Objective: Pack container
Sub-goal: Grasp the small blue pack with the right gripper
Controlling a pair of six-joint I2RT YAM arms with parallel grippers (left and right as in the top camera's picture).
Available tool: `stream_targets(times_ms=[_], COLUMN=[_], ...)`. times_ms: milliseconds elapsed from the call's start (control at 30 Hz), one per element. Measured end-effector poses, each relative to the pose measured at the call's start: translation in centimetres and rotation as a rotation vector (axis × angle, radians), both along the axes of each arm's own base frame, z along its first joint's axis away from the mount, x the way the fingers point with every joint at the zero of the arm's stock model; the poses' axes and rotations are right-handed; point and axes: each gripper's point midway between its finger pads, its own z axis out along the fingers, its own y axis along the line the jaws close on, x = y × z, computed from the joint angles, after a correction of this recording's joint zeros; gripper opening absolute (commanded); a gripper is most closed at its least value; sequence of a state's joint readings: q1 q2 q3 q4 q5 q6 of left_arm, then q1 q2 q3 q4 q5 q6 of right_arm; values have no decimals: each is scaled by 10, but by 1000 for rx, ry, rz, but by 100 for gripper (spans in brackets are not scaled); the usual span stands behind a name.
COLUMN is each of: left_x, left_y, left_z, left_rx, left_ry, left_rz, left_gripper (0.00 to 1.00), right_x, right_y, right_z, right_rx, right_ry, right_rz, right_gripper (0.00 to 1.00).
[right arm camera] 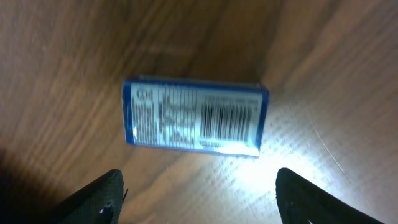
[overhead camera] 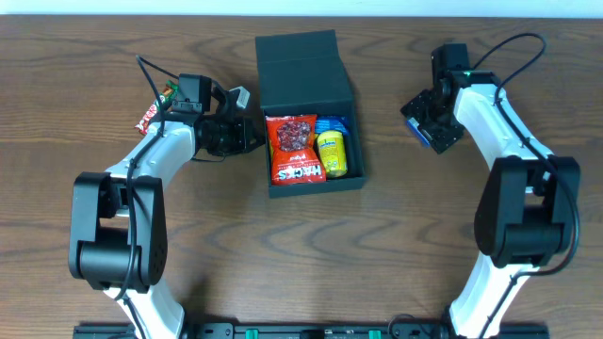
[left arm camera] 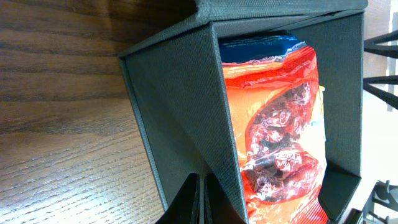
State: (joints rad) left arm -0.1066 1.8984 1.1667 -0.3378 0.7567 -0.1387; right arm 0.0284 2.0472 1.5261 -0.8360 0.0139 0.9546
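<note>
Overhead view. The container [overhead camera: 303, 66], a dark teal box, sits at mid-worktop [overhead camera: 94, 38] with its lid [overhead camera: 297, 47] folded back toward the far side. Inside lie a red snack packet [overhead camera: 292, 149] on the left, a yellow canister [overhead camera: 332, 153] on the right and a blue pouch [overhead camera: 332, 125] beyond it. A red wrapper [overhead camera: 151, 113] lies well to the left.

The left claw [overhead camera: 247, 134] is clenched with its fingers pressed together, just beside the container's left wall; whether it touches the wall cannot be told. The right claw [overhead camera: 429, 118] is released, its fingers spread wide above a loose blue packet [overhead camera: 419, 130] on the worktop, well right of the container, with nothing between them.

Handling, as a judgement. The woven-looking walls appear stiff and matte, so the box should neither sag nor slip readily. It is probably light and may slide if pushed from one side. A thin upright wall edge or the lid's free edge offers the best hold.

Views compared. Only the left wrist view shows the wall's fabric texture and the snack packet's crinkled, glossy film. Only the right wrist view shows the barcode and print on the loose packet. The overhead view alone shows the layout, the lid's position and both arms
</note>
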Motion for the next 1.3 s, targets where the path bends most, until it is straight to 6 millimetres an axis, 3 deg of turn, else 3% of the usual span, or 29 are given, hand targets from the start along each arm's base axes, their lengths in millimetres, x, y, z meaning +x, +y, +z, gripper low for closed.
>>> stream_targets(times_ms=[300,600,800,967,1300], left_x=[0,0,0,0,0], left_y=[0,0,0,0,0], left_z=[0,0,0,0,0], left_rx=[0,0,0,0,0], left_ry=[2,2,2,2,2], left_rz=[0,0,0,0,0], left_gripper=[6,6,6,6,6], right_x=[17,15,15,10,16], right_y=[-8,-5,-5,-3,-4], right_z=[-1,-11,-14,-27,-26], right_rx=[4,20,22,28,28], right_ry=[-62,-39,-35,4,-19], right_rz=[-22,-20,-23,-22,-22], right_gripper=[78,80,92,93,91])
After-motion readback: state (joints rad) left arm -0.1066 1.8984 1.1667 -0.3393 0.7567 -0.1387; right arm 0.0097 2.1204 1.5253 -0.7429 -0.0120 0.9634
